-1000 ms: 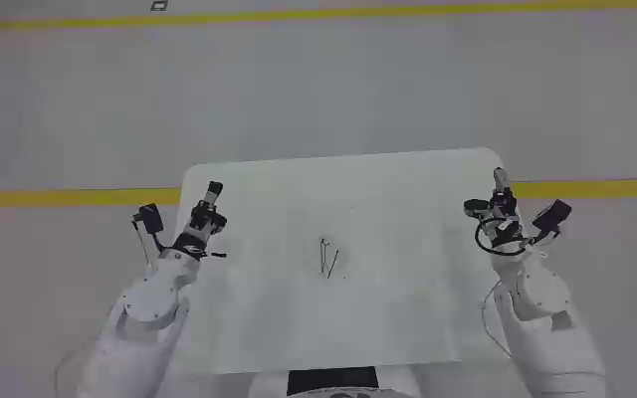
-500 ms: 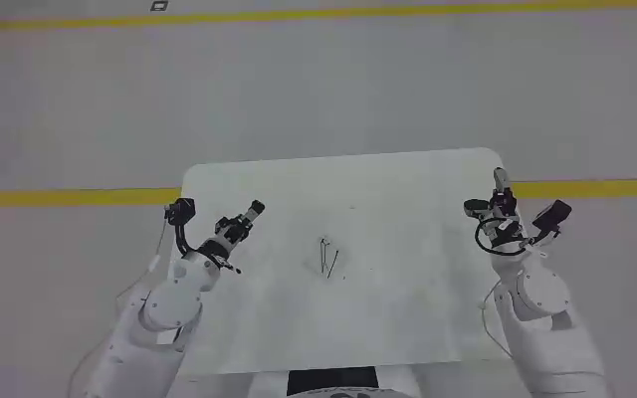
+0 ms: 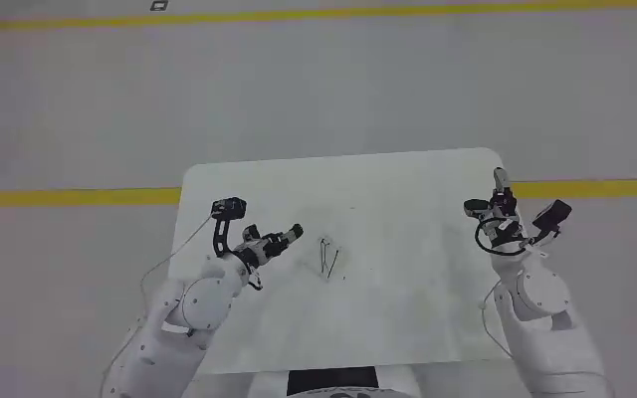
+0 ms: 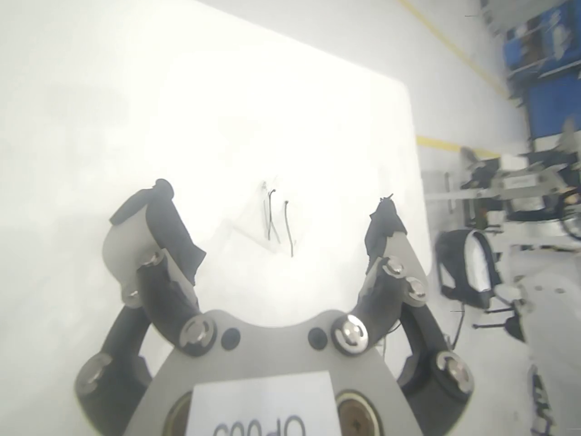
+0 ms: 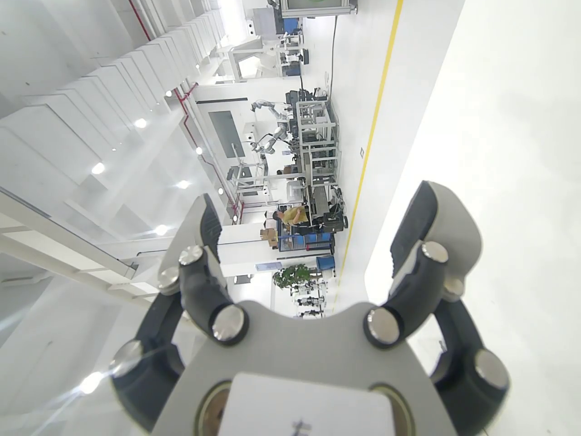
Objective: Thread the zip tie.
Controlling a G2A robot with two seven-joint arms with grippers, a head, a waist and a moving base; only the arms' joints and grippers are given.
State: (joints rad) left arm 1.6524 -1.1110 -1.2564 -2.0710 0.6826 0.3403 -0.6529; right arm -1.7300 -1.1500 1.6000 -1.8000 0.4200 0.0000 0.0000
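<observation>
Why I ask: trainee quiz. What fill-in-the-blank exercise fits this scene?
1. The zip ties lie on the white ___.
2. The left gripper, with nothing in it, has its fingers ___.
3. The gripper nearer the zip ties is the ___ one.
4. The right gripper, at the table's edge, holds ___.
Missing words: table; open; left; nothing.

The left arm (image 3: 199, 303) and right arm (image 3: 542, 298) are white, rounded shells. The left claw (image 4: 272, 204) and right claw (image 5: 315, 204) each have a grey metal plate (image 4: 268, 347), black links, round silver screws (image 4: 349, 333) and a white label (image 4: 263, 403) with dark print. Left pads (image 4: 174, 229) wear frayed black tape. A black cable (image 3: 488, 242) loops at the right wrist.
</observation>
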